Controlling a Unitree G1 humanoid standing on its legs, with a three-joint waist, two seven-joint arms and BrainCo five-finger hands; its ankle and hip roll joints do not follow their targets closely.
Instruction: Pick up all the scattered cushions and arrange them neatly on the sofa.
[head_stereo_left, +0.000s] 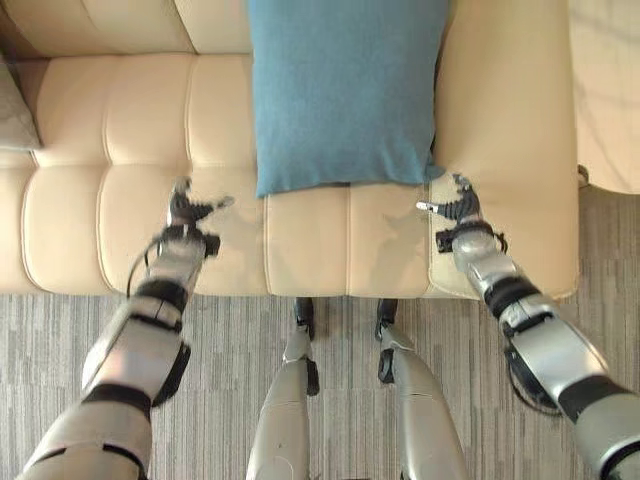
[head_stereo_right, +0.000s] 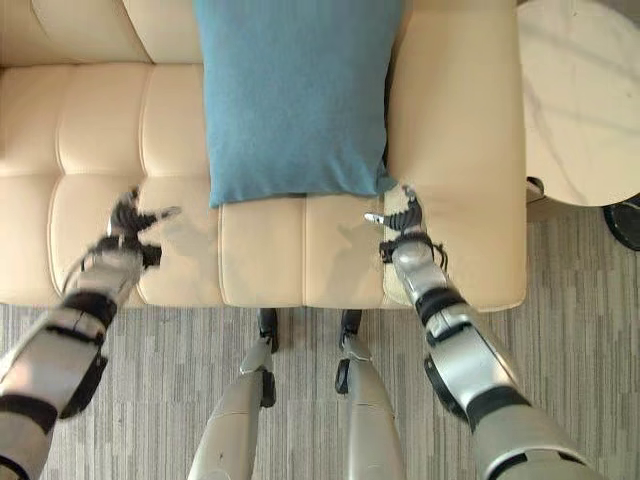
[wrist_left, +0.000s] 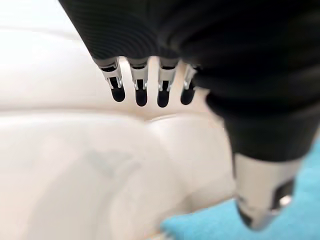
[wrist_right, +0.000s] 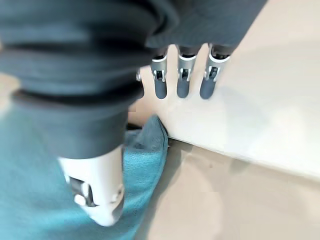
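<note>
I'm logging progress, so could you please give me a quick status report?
Left hand and right hand open, empty, above the seat. Blue cushion propped against the sofa back. Grey cushion at the far left. Nothing in the way.

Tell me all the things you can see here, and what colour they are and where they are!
Blue cushion: one, blue, leaning against the sofa's back, beside the armrest.
Sofa: one, cream, tufted, in front of the robot.
Grey cushion: one, grey, at the sofa's left edge, mostly cut off.
Round table: one, pale, right of the sofa.
Carpet: grey, striped, under everything.
Left hand: open, empty, over the seat.
Right hand: open, empty, by the blue cushion's lower corner.
</note>
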